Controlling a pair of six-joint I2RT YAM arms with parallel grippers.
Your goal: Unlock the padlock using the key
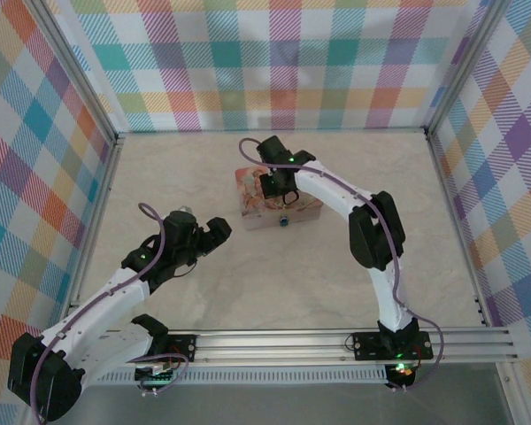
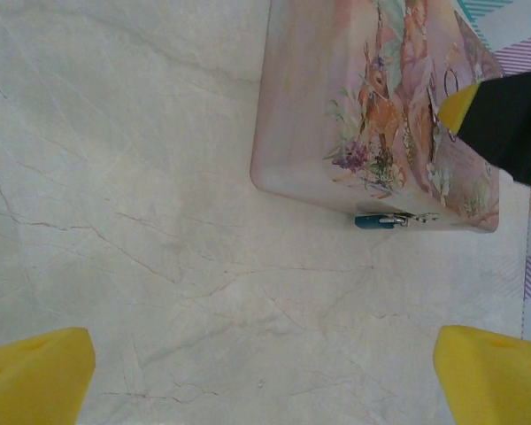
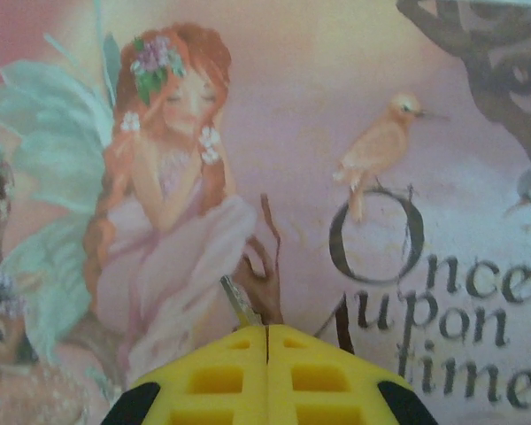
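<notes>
The padlock [image 2: 374, 221] hangs on the pink tin's [image 2: 336, 106] near wall, at 6 o'clock of the tin in the top view. The key [image 3: 238, 303], a grey sliver, seems pinched by the right tool [image 3: 267, 335], whose pads are pressed together above the tin. The left tool [image 2: 265, 372], spread wide, hovers over the worktop [image 2: 115, 177] at 8 o'clock of the padlock.

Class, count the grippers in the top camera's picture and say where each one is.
2. The left gripper hangs open over bare table, left of the tin. The right gripper is above the tin's lid, shut on the key.
</notes>
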